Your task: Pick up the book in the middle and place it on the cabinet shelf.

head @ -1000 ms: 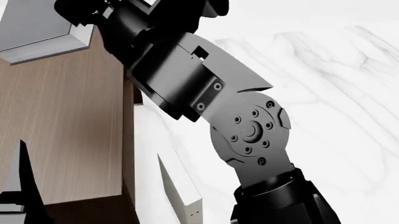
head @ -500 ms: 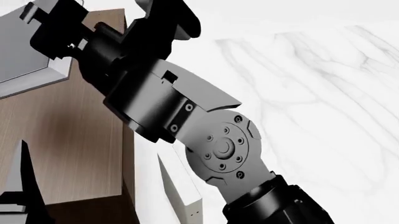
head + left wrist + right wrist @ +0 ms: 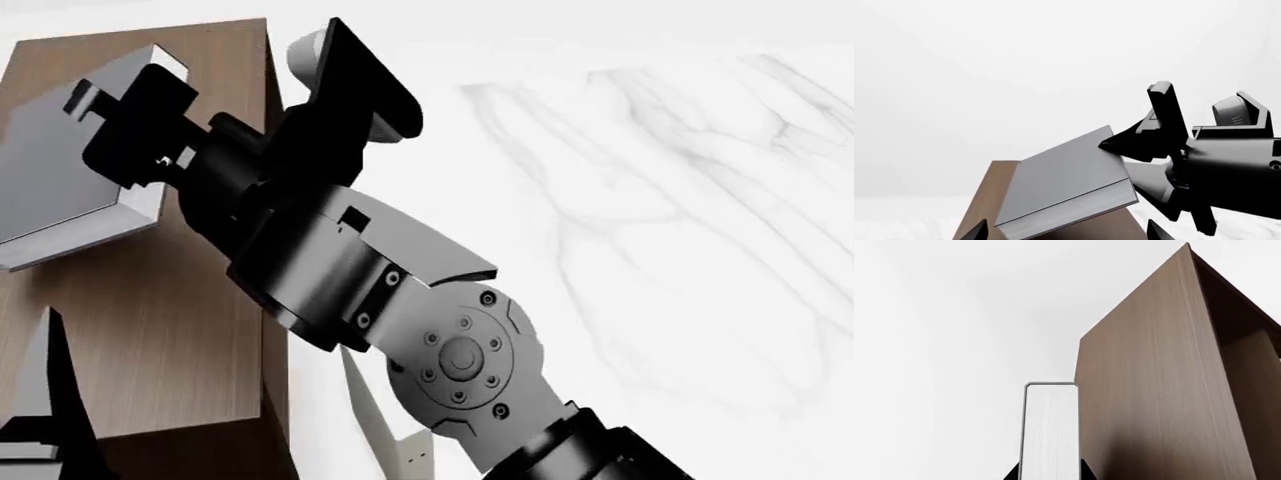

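Right hand [image 3: 134, 135] clamped on the grey book [image 3: 60, 180], held tilted over the cabinet shelf [image 3: 160, 330] top; level it flat, lower squarely, then release; left hand [image 3: 40, 400] state unclear.

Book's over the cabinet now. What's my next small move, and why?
Probably lower the right gripper a little. The grey book is clamped by one edge and tilted above the cabinet top, not lying flat, so releasing now would likely drop it.
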Robot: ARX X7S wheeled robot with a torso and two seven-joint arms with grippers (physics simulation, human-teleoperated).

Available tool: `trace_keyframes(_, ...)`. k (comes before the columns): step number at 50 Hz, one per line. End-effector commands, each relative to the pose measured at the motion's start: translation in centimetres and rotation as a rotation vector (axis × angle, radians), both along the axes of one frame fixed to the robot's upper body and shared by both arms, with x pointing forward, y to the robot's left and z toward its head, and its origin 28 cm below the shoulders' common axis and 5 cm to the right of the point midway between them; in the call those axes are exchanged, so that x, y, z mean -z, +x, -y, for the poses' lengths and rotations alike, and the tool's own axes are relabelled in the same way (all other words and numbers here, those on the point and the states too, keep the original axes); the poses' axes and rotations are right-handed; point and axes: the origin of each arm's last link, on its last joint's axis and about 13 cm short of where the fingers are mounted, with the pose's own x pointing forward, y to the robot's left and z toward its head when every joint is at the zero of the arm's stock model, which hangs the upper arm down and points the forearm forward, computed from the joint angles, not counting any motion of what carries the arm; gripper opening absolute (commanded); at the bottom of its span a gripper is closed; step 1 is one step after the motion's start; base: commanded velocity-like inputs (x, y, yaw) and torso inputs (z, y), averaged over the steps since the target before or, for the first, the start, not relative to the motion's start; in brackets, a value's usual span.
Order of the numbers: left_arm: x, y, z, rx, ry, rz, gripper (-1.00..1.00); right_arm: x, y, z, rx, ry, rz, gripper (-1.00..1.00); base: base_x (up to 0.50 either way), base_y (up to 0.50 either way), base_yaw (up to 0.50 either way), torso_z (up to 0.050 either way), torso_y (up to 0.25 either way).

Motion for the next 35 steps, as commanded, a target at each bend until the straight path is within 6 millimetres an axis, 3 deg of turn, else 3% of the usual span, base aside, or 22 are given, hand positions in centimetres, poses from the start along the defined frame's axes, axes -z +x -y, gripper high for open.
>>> trace_keyframes(1,0.17,-0.02,0.00,-0.001,-0.003,-0.003,1.00,0.15,0.29,0.30,0.007,0.038,0.016,-1.00,0.00,0.00,0.00,0.000,0.000)
trace_keyframes(27,0.08,-0.09,0.04,0.001,-0.005,-0.001,1.00,0.45,0.49,0.63,0.035,0.013,0.032,-1.00,0.00,0.00,0.00,0.000,0.001)
trace_keyframes(28,0.06,-0.10,0.04,0.001,-0.005,0.000,1.00,0.44,0.47,0.64,0.035,0.012,0.034,1.00,0.00,0.00,0.00,0.000,0.000)
trace_keyframes(35,0.00,-0.09,0.09,0.001,-0.003,0.001,1.00,0.31,0.80,0.98,0.072,-0.002,0.042,1.00,0.00,0.00,0.00,0.000,0.000)
